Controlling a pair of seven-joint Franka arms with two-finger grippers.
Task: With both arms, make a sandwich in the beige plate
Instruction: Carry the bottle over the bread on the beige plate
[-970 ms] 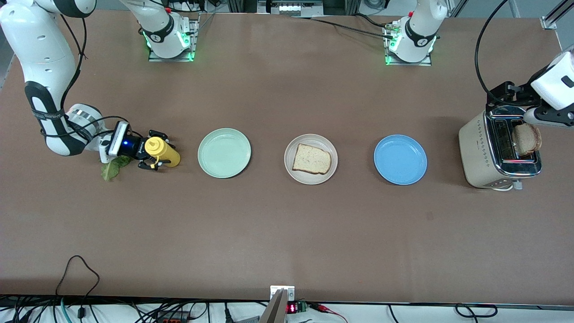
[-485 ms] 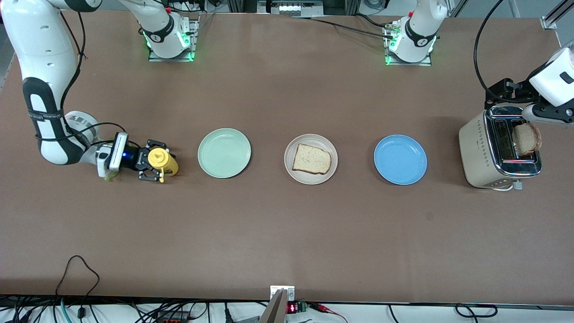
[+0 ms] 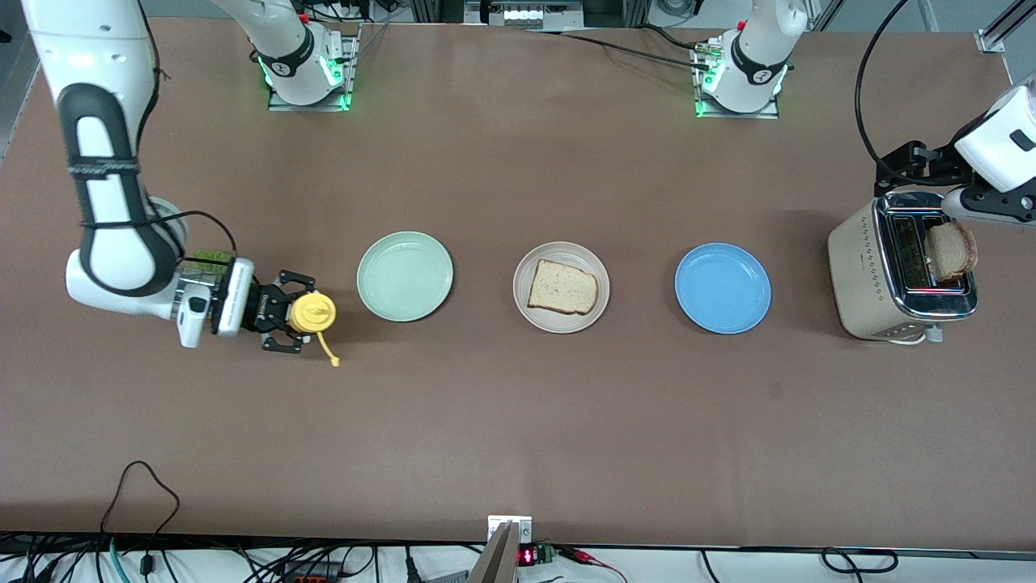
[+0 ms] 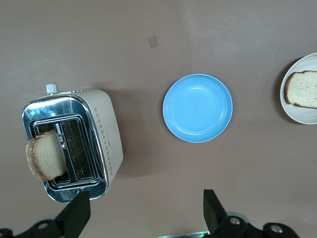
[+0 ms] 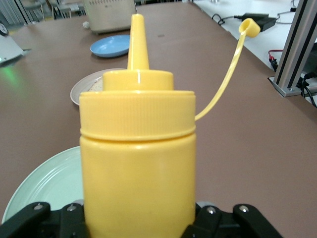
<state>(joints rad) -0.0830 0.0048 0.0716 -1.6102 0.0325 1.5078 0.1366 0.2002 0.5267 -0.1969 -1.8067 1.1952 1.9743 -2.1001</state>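
The beige plate (image 3: 523, 278) sits mid-table with one toast slice (image 3: 562, 287) on it. A second toast slice (image 3: 951, 251) stands in the toaster (image 3: 866, 275) at the left arm's end. My left gripper (image 3: 902, 166) is open and empty over the toaster; in the left wrist view (image 4: 146, 218) its fingers stand wide apart beside the toaster (image 4: 106, 134). My right gripper (image 3: 291, 313) is shut on a yellow sauce bottle (image 3: 312, 313), held upright with its cap hanging loose (image 5: 137, 163). A green lettuce leaf (image 3: 209, 257) is mostly hidden by the right wrist.
A mint-green plate (image 3: 405, 276) lies between the bottle and the beige plate. A blue plate (image 3: 722, 288) lies between the beige plate and the toaster. Both hold nothing. Cables run along the table edge nearest the front camera.
My right gripper has swung the yellow bottle from tilted to upright and shifted it toward the front camera; the wrist now covers most of the lettuce. The left arm has barely moved.
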